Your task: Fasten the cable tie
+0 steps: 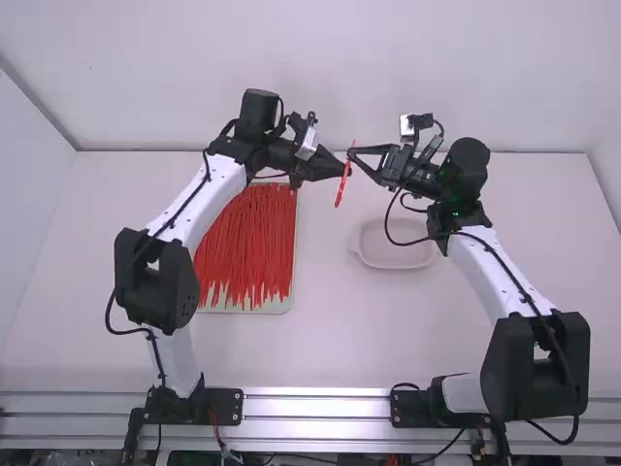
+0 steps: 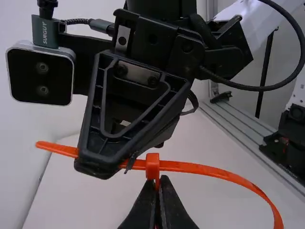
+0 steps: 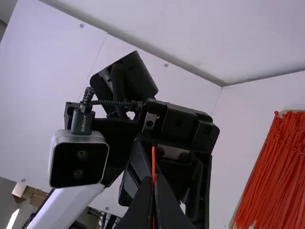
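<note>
A red cable tie [image 1: 341,190] hangs in the air between both grippers, above the table's far middle. My left gripper [image 1: 344,171] is shut on the tie's head; in the left wrist view its fingertips [image 2: 157,180] pinch the square head [image 2: 152,164] from below. The strap [image 2: 205,168] passes through the head and curves away in a loop. My right gripper [image 1: 357,161] faces the left one, almost touching it. It is shut on the strap's thin tail [image 3: 153,162], which rises from between its own fingers [image 3: 152,183].
A pile of red cable ties [image 1: 250,243] lies on a pale mat left of centre, under the left arm. A shallow white tray [image 1: 393,254] sits right of centre, below the right gripper. The same pile [image 3: 281,181] also shows in the right wrist view.
</note>
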